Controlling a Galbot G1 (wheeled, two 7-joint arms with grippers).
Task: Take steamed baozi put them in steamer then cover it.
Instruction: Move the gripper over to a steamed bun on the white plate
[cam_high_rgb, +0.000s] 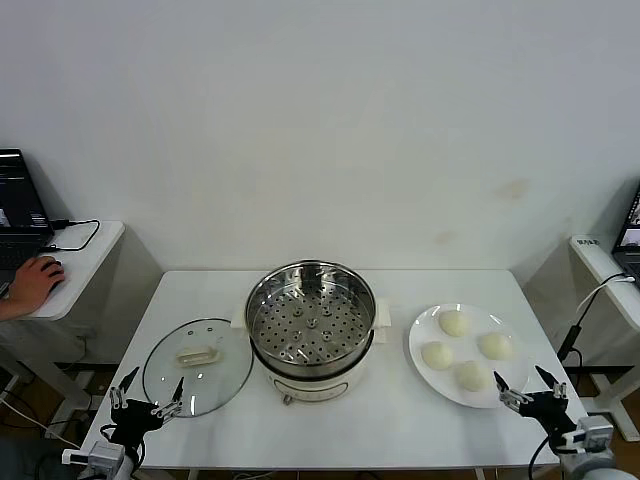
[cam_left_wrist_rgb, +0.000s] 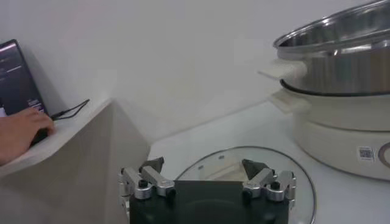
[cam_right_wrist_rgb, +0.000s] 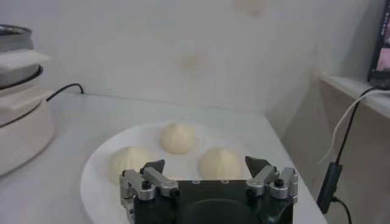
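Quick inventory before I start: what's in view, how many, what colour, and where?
baozi: four, cream-white, on the plate.
plate: one, white, table's right side.
steamer: one, steel on a cream base, table centre, holding no buns.
cover: one, clear glass, lying flat left of the steamer.
table: one, white.
laptops: two, dark, side desks at far left and far right, a person's hand beside the left one.
left gripper: open, near the cover's front edge.
right gripper: open, by the plate's front right.
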